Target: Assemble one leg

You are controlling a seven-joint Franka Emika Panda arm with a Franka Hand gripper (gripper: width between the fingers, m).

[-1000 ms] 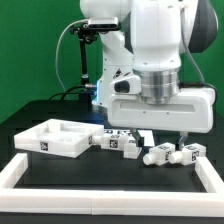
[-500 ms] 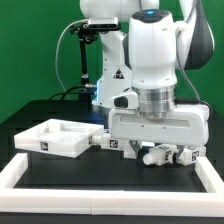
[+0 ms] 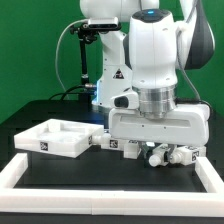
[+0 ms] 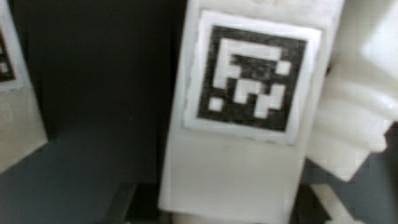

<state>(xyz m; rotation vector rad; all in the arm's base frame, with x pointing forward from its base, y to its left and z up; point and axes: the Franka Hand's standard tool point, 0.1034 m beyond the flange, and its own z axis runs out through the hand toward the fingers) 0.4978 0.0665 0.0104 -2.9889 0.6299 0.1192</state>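
Observation:
My gripper [image 3: 160, 152] is lowered onto a row of small white legs on the black table. In the wrist view a leg [image 4: 240, 130] with a black-and-white tag stands between my fingers [image 4: 128, 205]. The gripper [image 4: 235, 208] is closed on it. In the exterior view this leg [image 3: 156, 155] is visible between the fingers just below the hand. Another leg [image 3: 186, 156] lies just to the exterior view's right, and one [image 3: 108, 143] to its left.
A large white tray-like piece [image 3: 40, 142] with a raised rim lies at the exterior view's left. A white bar frame [image 3: 100, 180] borders the table's front and left. The arm's base and a cable stand behind.
The hand dropped from above the legs onto them between one second and half a second ago. Since then it has barely moved.

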